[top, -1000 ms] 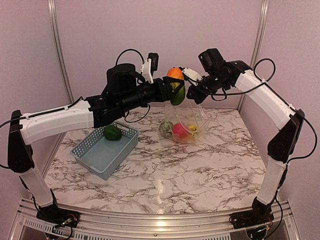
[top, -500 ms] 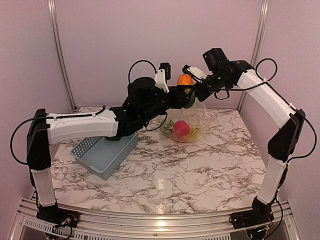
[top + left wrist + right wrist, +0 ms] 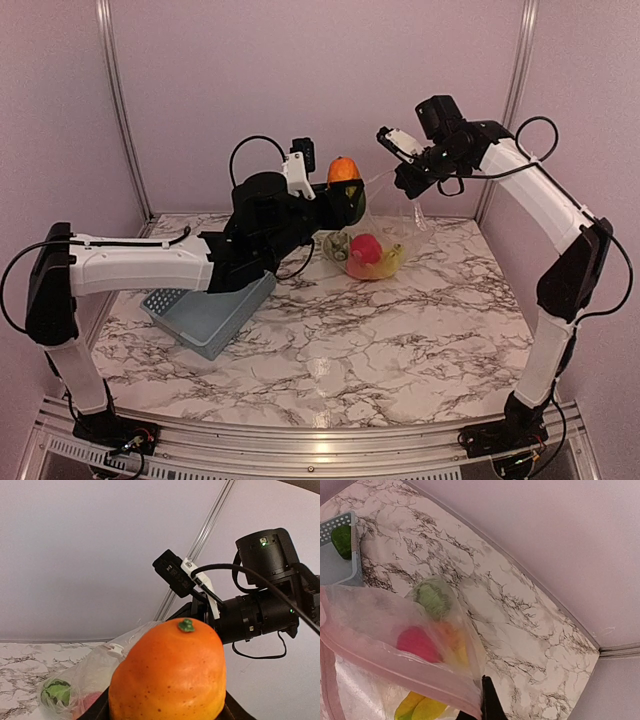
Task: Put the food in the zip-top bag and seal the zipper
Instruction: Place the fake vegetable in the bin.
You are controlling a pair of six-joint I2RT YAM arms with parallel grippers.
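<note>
Green-orange fruit (image 3: 345, 186) hanging in the air just left of the raised zip-top bag (image 3: 388, 232).

Left jaws are clamping the green-orange fruit from the left, high above the worktop (image 3: 400, 330). Right jaws are pinching the bag's mouth edge and holding it up, with the pinkish zipper (image 3: 385, 664) running toward them. The bag's bottom is resting on the worktop, holding the red apple (image 3: 366, 248), the yellow banana (image 3: 391, 262) and the striped melon (image 3: 335, 246). One green piece (image 3: 341, 540) is lying in the blue-grey basket (image 3: 200, 318), left of the bag.
</note>
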